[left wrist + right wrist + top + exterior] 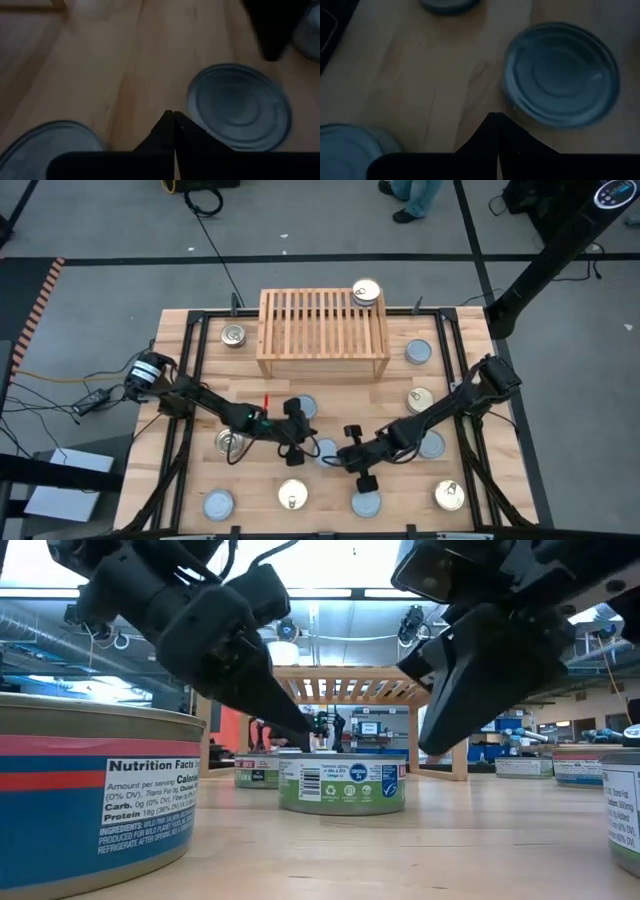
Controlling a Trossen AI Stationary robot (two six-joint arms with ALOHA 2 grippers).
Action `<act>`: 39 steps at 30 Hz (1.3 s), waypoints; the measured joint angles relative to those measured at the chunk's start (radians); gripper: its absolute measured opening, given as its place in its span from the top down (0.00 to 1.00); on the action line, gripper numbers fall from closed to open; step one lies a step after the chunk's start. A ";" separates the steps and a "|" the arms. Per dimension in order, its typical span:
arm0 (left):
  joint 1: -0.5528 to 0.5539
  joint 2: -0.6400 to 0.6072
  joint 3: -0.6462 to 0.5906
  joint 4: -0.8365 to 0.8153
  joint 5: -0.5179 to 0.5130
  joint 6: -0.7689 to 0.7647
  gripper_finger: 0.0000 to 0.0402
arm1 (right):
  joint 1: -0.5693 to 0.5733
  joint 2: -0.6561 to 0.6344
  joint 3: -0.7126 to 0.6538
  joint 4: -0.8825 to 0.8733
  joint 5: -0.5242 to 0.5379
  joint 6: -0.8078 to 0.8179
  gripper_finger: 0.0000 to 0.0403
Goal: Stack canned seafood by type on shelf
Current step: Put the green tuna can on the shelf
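Tins first, counted from above: one golden-lidded tin (pixel 367 291) sits on the shelf (pixel 322 330), at its far right corner, and that's the only one up there. Down on the table (pixel 180 350) there are eleven more. Gold lids: one left of the shelf (pixel 234 335), one right of it (pixel 421 399), one under the left arm (pixel 229 443), one near-centre (pixel 292 495), one near right (pixel 450 495). That makes six gold in all. Silver-blue lids: one far right (pixel 418 352), one just near the shelf (pixel 305 407), the centre tin (pixel 327 451) between the two grippers, one under the right arm (pixel 432 444), one near left (pixel 218 504), one near centre-right (pixel 367 504). Six silver.

The shelf stands at the far middle of the table, slats on top, open frames at the sides.

Left gripper (pixel 303 435) is low over the table just left of that centre tin, its fingers (pixel 167 131) pinched tight together, holding nothing. Right gripper (pixel 345 452) sits just right of the same tin, fingers (pixel 492 131) likewise pressed together and empty. At table level the tin (pixel 342 782) shows a green label between both dark claws.

The surface is pale wooden planking. Beyond it, grey floor with cables, and a person's legs (pixel 415 195) at the far edge.
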 joint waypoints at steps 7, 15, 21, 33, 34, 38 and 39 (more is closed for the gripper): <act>0.019 0.063 0.000 0.047 0.026 0.024 1.00 | -0.017 0.054 -0.001 0.091 -0.013 -0.032 0.98; 0.016 0.124 0.000 0.124 0.056 0.027 1.00 | -0.043 0.080 0.000 0.113 -0.020 -0.026 0.98; 0.011 0.128 0.000 0.133 0.050 0.048 1.00 | -0.047 0.079 -0.001 0.113 0.017 -0.024 0.98; 0.005 0.132 0.000 0.125 0.054 0.073 1.00 | -0.037 0.028 0.000 0.125 0.089 -0.005 0.98; 0.005 0.132 0.000 0.122 0.057 0.074 1.00 | -0.037 0.025 0.000 0.126 0.092 -0.002 0.98; 0.004 0.132 0.000 0.114 0.067 0.074 1.00 | -0.033 0.008 0.000 0.135 0.108 0.000 0.98; 0.004 0.132 0.000 0.113 0.071 0.073 1.00 | -0.032 0.003 0.000 0.133 0.117 0.000 0.98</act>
